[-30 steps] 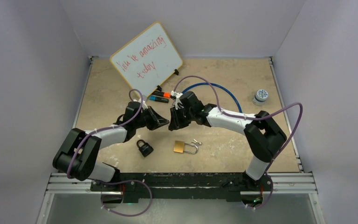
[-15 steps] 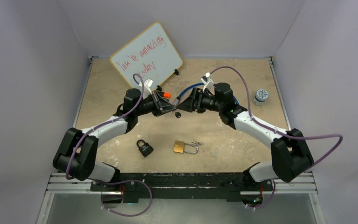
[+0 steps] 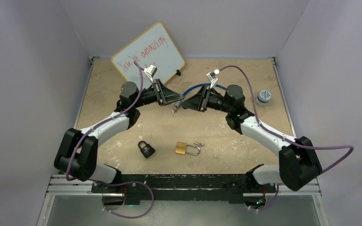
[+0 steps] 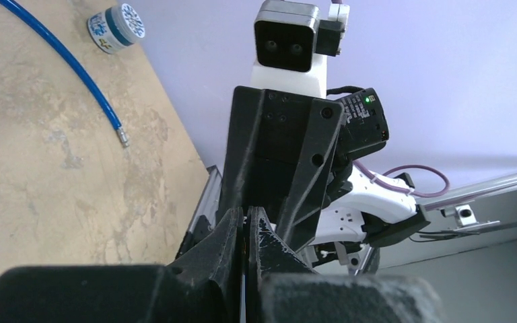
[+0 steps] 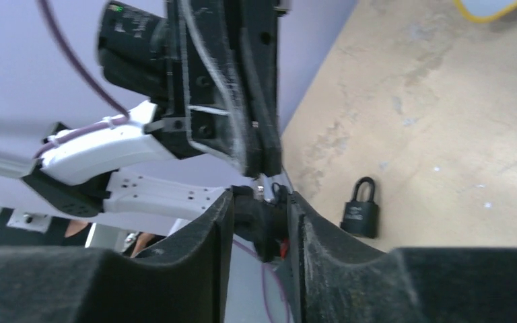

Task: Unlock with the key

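Gripping small black-headed key (image 5: 256, 221) in clenched left gripper, mid-air over far-centre table (image 3: 245, 80), right gripper still closing around its head. Needs carrying nearward and down to black padlock (image 3: 146, 149), left-arm side.

The brass padlock (image 3: 181, 149) gleams metallic; the black padlock (image 3: 146, 150) and table (image 3: 245, 75) look matt.

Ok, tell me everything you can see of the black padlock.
The black padlock lies flat on the tan table near its front edge, left of the brass padlock and apart from it. Its body is dark and squarish, with a pale marking on the face. The looped shackle, also black, points back-left, and the right wrist view shows both legs seated. Only the table touches it.
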Robot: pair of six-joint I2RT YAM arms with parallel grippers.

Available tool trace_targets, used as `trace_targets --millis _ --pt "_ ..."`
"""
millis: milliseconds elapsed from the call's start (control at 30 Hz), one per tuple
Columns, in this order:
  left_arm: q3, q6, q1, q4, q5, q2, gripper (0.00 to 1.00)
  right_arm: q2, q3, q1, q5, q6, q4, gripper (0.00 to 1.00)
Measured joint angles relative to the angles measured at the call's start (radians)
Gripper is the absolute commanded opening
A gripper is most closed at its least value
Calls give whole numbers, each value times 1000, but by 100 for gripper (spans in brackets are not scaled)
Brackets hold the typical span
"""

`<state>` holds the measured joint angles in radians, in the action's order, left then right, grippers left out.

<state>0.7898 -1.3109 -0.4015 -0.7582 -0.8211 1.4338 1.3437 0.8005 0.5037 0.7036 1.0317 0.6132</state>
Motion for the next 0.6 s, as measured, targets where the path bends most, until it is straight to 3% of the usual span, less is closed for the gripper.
trace_targets --millis 167,367,467,600 --pt "0 -43 0 -45 -9 6 0 -13 -24 -1 23 85 127 21" --pt "0 -78 0 -92 -13 6 0 -10 -55 -1 30 157 227 23" --pt "0 -89 0 -100 -13 6 0 -10 -57 -2 34 168 247 14" --pt "0 -93 -1 -116 -14 5 0 -10 -62 -3 34 174 257 11"
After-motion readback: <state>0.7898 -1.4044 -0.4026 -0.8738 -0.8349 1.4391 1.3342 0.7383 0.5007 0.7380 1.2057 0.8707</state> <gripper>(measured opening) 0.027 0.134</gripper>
